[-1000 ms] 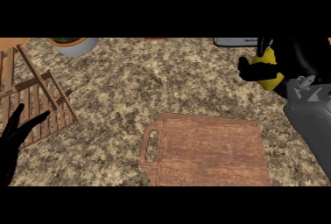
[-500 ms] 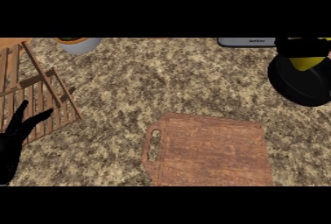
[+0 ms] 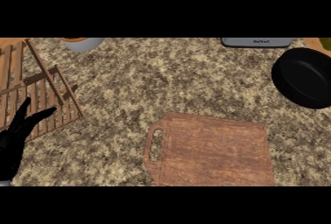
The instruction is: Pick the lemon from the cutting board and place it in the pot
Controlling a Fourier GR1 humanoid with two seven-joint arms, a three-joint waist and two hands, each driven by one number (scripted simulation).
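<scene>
Found the black left hand (image 3: 13, 140) at the lower left edge, fingers straight, raised and spread apart, holding nothing, at rest. Noted behind its fingertips a slatted wooden rack (image 3: 39, 92), lying on the speckled stone counter (image 3: 161, 83), and at the top edge a small grey plant pot with an orange rim. Came next to the brown wooden cutting board (image 3: 220, 151) with its slot handle, at the lower middle: bare on top, no lemon on it. Saw a grey appliance (image 3: 255, 42) at the top edge. Saw right of it a round black pot (image 3: 304, 81), cut by the right edge, its visible inside dark with no lemon showing. Could find the lemon nowhere in view. Could not find the right hand either, so could not tell its state. Judged the pick over, and the placing either under way out of view or finished. Reckoned the next move called for confirming the lemon in the pot, then bringing the right hand clear of it.
</scene>
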